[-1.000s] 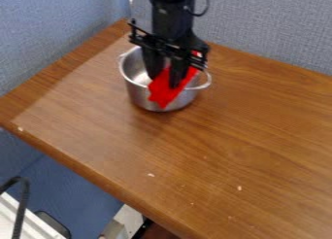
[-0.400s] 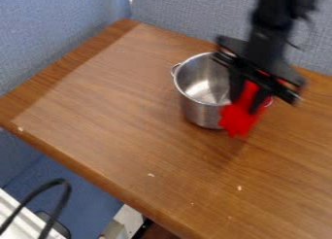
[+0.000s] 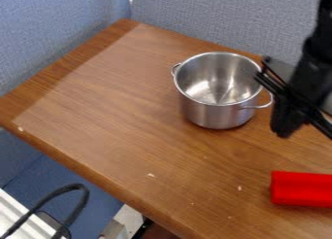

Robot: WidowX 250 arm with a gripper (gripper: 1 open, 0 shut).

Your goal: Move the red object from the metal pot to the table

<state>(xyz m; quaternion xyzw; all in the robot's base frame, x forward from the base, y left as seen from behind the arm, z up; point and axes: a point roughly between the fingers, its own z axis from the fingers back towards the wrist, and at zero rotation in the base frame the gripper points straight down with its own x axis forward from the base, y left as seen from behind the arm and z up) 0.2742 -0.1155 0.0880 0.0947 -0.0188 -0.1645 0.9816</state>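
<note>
1. Camera view: shiny round stainless-steel pot [image 3: 220,89] upright near the back of the brown wooden tabletop [image 3: 116,117], nothing visible inside, loop handles at the rim.
2. Small bright red rectangular block [image 3: 302,188] flat on the wood near the right edge, well apart from the pot.
3. Black gripper [image 3: 289,124] just right of the pot, pointing down, above the block and clear of it; jaws closed, holding nothing.

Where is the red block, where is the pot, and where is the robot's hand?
red block [image 3: 304,188], camera view, middle of its top face.
pot [image 3: 208,109], camera view, outer front wall.
hand [image 3: 282,127], camera view, tips of the dark fingers beside the pot.
</note>
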